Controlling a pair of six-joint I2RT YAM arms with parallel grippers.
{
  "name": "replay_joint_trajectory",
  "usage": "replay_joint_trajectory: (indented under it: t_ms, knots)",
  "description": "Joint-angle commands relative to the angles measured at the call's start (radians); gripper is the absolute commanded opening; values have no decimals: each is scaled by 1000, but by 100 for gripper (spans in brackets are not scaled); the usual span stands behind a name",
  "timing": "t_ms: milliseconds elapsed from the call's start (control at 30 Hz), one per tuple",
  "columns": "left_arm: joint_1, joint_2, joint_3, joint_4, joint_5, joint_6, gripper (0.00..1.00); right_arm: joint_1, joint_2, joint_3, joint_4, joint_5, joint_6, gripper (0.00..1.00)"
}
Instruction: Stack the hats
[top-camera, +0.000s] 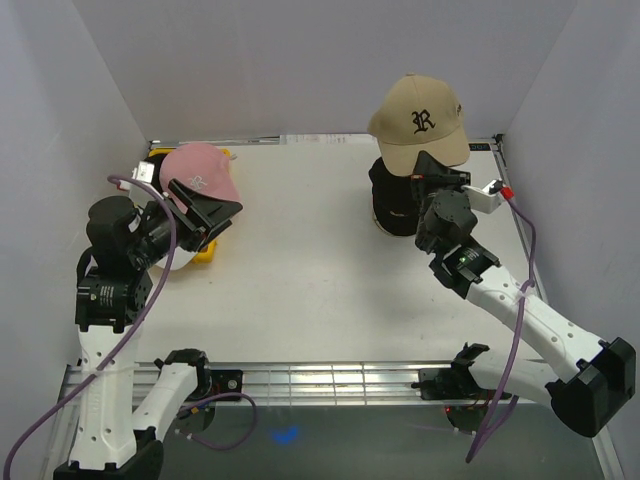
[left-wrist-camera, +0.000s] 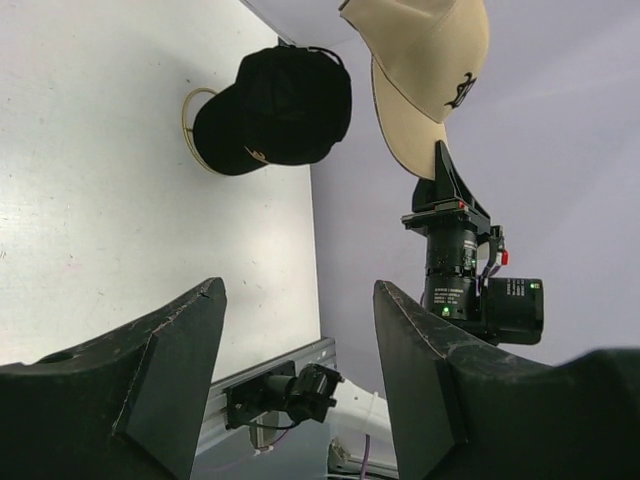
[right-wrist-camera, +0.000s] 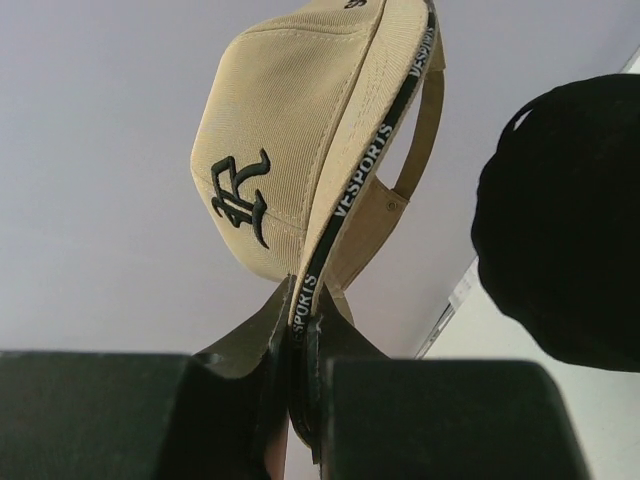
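Nearest us, a ribbed metal rail (top-camera: 330, 380) runs along the table (top-camera: 320, 290), whose top is matte and pale grey.

On the left, the left pincer (left-wrist-camera: 297, 300) is released. In its wrist view we see two black, wedge-shaped fingers (left-wrist-camera: 165, 365) spread apart with only air between them. From above it sits just in front of the pink hat (top-camera: 200, 172), a soft fabric dome with a small pale logo on the front. That hat lies over a yellow plastic tray (top-camera: 207, 252) at the table's left edge. We cannot tell whether the pincer touches the hat.

On the right, the right pincer (right-wrist-camera: 298, 335) is clenched on the lower edge of the tan hat (right-wrist-camera: 265, 130), its dark fingers pressed flat against both faces. That hat is held up in the air, clear of the table, over the black hat (top-camera: 392, 208). We see a fine ribbed weave in its fabric and a black gothic R stitched on the front. A black inner band carries white letters reading VESPORTS, and a tan strap arches across the back opening.

The black hat sits toward the table's far right, a smooth, dark, rounded crown with a curved brim. A thin gold wire loop (left-wrist-camera: 186, 125) curves out from under it.
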Motion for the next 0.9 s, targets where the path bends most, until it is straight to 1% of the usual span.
replay_joint_trajectory:
  t_ms: [0, 100, 400, 633, 867]
  knots:
    - [-17, -14, -11, -7, 2, 21, 70, -11, -47, -40, 119, 130, -10, 8]
    - [-25, -14, -18, -5, 2, 23, 70, -11, -50, -72, 136, 148, -2, 8]
    - [-51, -23, -37, -4, -9, 33, 70, -11, -34, -175, 257, 180, 12, 8]
    - [-63, -21, -52, 7, -7, 38, 70, -9, 5, -198, 291, 173, 8, 8]
    - [-69, -21, -69, 18, -4, 41, 70, 18, 45, -221, 283, 183, 47, 8]
